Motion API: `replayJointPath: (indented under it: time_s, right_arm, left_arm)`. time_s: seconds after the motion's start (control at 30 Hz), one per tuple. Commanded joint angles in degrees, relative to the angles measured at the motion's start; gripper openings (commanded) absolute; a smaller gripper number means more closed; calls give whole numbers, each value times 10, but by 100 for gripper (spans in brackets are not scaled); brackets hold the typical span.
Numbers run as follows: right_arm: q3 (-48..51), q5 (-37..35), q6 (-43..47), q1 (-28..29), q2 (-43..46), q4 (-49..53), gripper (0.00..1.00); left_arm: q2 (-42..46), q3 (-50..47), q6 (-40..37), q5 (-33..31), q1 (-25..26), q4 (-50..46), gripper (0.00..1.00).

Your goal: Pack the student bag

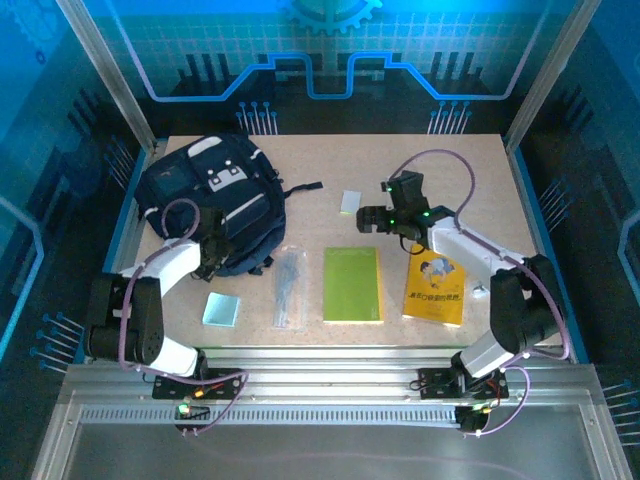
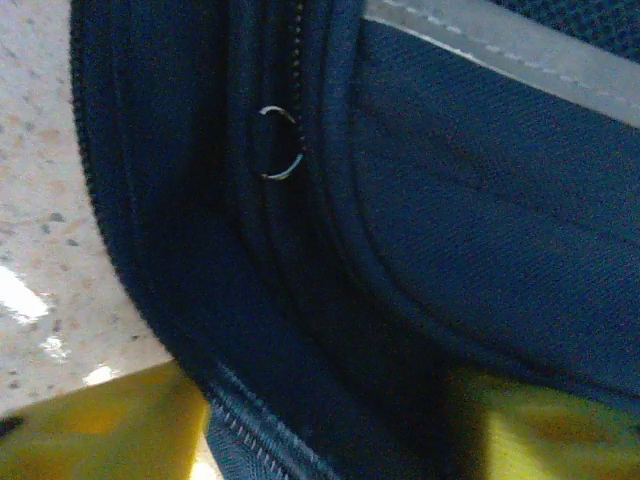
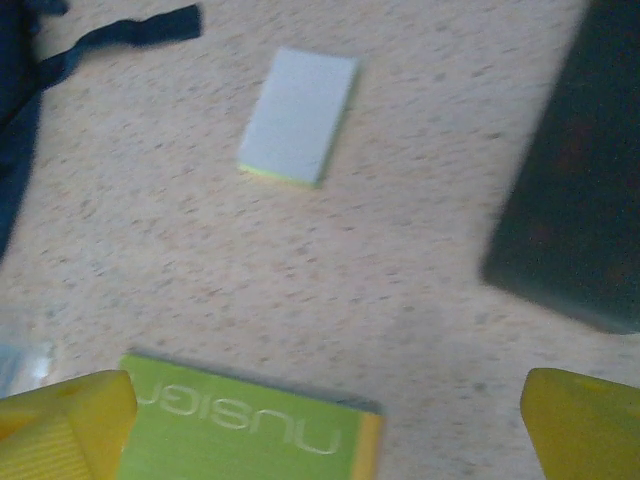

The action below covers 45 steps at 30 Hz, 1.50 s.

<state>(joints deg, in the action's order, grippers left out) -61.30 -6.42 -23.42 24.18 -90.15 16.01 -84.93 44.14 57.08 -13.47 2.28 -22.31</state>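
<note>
Hard to make out: in the left wrist view I sit so close to the student bag (image 2: 480, 250) that I read only navy fabric, a grey trim strip (image 2: 520, 45) and a zip line with a small metal ring (image 2: 280, 145). I cannot tell which pocket this is.
Blurred: a dark block (image 3: 575, 190) is cut by the right edge of the right wrist view, and I cannot name it.
Cut off: the green notebook (image 3: 250, 430) runs off the bottom of that view.
Student bag: it lies at the far left corner of the tabletop (image 1: 330, 165), with one black strap (image 1: 300, 188) lying toward the middle.
Left jaws: they are at the bag's near edge, with yellow fingers (image 2: 100, 420) either side of a ridge of bag fabric. I cannot tell whether they grip it.
Right jaws: they stand wide apart with nothing held, over the middle of the tabletop just beyond the notebook's far edge. They are well apart from the bag, and a small pale pad (image 3: 300, 115) lies ahead.
Near edge: a blue pad (image 1: 221, 309), a clear pouch (image 1: 288, 290), the green notebook and a yellow book (image 1: 435, 290) lie in a row.
</note>
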Motion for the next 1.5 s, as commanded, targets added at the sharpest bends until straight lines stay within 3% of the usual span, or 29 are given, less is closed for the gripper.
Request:
replayJointPath:
  time_s: [0.0, 0.07, 0.2, 0.43, 0.63, 0.7, 0.83, 0.93, 0.97, 1.0, 1.1, 1.23, 1.27, 1.3, 1.37, 1.4, 1.47]
  right_arm:
    - [-26, 36, -31, 22, -27, 0, 100]
    - [-34, 57, -35, 31, -40, -10, 100]
    - [-53, 114, -81, 39, -76, -63, 99]
    - [-180, 184, -154, 49, -205, -96, 91]
    - [-264, 231, -212, 49, -311, -123, 81]
    - [-290, 238, -225, 49, -340, -107, 72]
    - [-274, 231, -237, 45, -335, -118, 43]
    - [-246, 220, -227, 36, -304, -122, 17]
    - [-235, 218, -220, 32, -289, -120, 1]
    - [-224, 217, -215, 27, -276, -117, 0]
    - [-190, 206, -195, 14, -239, -104, 0]
    - [-169, 192, -160, -13, -213, -86, 0]
    - [-173, 194, -151, -21, -213, -78, 5]
    - [-177, 194, -144, -29, -214, -73, 16]
    - [-188, 186, -131, -41, -219, -62, 53]
    - [-195, 179, -124, -47, -222, -55, 63]
    - [-209, 165, -113, -57, -232, -43, 69]
  left_arm:
    - [-12, 3, -8, 29, 8, 52, 25]
    - [-11, 17, -30, 31, 19, 55, 0]
    - [6, 43, -86, 6, 54, 40, 0]
    - [66, 29, -158, 22, 131, 61, 0]
    - [86, 27, -166, 35, 142, 52, 0]
    - [90, 27, -163, 39, 143, 58, 0]
    - [94, 29, -159, 41, 143, 70, 0]
    - [92, 30, -166, 33, 143, 79, 0]
    - [89, 33, -174, 27, 143, 78, 0]
    - [87, 37, -184, 18, 142, 76, 0]
    - [87, 46, -210, 10, 127, 74, 0]
    - [99, 56, -248, 49, 98, 77, 0]
    - [103, 60, -264, 52, 93, 72, 0]
    - [105, 65, -281, 55, 89, 64, 0]
    - [105, 77, -312, 61, 81, 49, 0]
    - [103, 82, -324, 67, 75, 40, 0]
    - [100, 87, -337, 80, 65, 33, 0]
